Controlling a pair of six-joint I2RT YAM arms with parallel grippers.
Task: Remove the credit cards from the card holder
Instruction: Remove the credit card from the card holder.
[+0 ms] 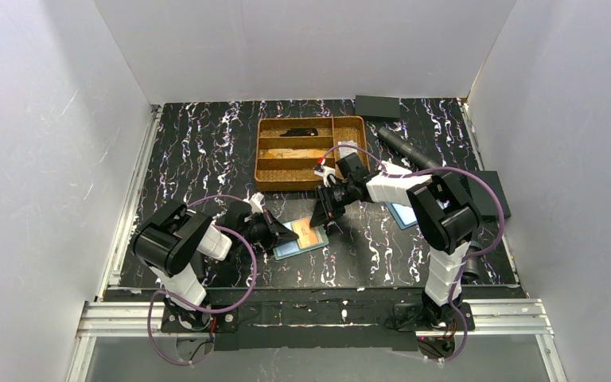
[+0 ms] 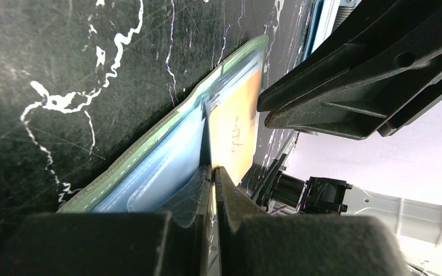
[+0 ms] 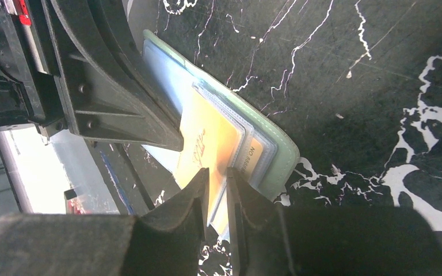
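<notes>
We see the card holder [image 3: 282,164] as soft matt green material with a stitched rim, its pockets of clear glossy plastic. The orange card [image 3: 204,135] looks smooth, shiny plastic, and the table [image 3: 351,86] is a black marbled sheet, finely scratched.

Seen from above, the card holder [image 1: 289,249], near the middle of the table's near edge, showed only in part. The left gripper [image 1: 286,235] and the right gripper [image 1: 319,222] covered small parts of its ends and of the orange card [image 1: 311,234].

In the left wrist view the holder's near end vanished between the pinching fingers [image 2: 247,213], and the foreground was blurred. In the right wrist view the orange card's near edge was lost between the partly open fingers [image 3: 190,201]. Print on a lower card [image 3: 252,160] was cut short (something like "NO RESE").

Toward the table's right edge, a bluish holder [image 1: 403,215] lay mostly behind the right arm [image 1: 445,211].
</notes>
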